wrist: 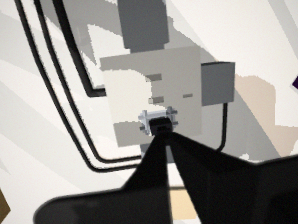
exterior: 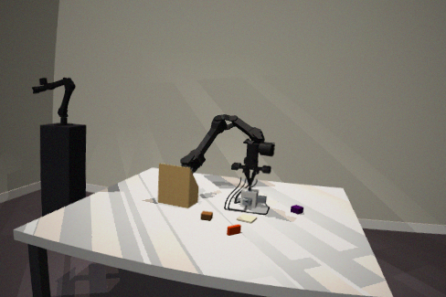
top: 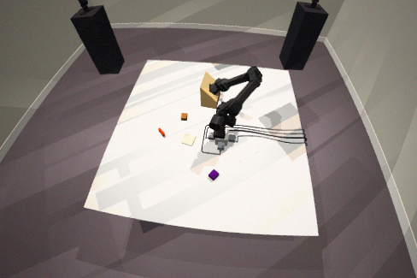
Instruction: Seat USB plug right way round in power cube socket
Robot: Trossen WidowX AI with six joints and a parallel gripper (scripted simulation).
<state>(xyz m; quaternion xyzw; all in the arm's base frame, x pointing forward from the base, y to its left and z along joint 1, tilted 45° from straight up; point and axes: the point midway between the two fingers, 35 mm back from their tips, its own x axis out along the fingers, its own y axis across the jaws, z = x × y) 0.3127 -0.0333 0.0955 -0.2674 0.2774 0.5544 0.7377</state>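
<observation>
The power cube [exterior: 249, 197] [wrist: 175, 65] is a pale grey block with slots in its top, standing on the table. My gripper [exterior: 249, 187] [wrist: 165, 139] points down over the cube and is shut on the USB plug [wrist: 161, 123], a small dark piece at the fingertips. A light grey fitting with small prongs surrounds the plug near one edge of the cube's top. The fingers hide much of the plug, so its depth and which way round it is cannot be told.
Grey side plugs [top: 231, 138] [wrist: 218, 83] and black cables [wrist: 225, 125] surround the cube. A tan wedge [top: 209, 95] [exterior: 175, 186], brown block [top: 184, 116] [exterior: 207, 216], red block [top: 161, 132] [exterior: 233, 230], yellow pad [top: 189, 139] [exterior: 247, 219] and purple block [top: 214, 174] [exterior: 297, 209] are on the table.
</observation>
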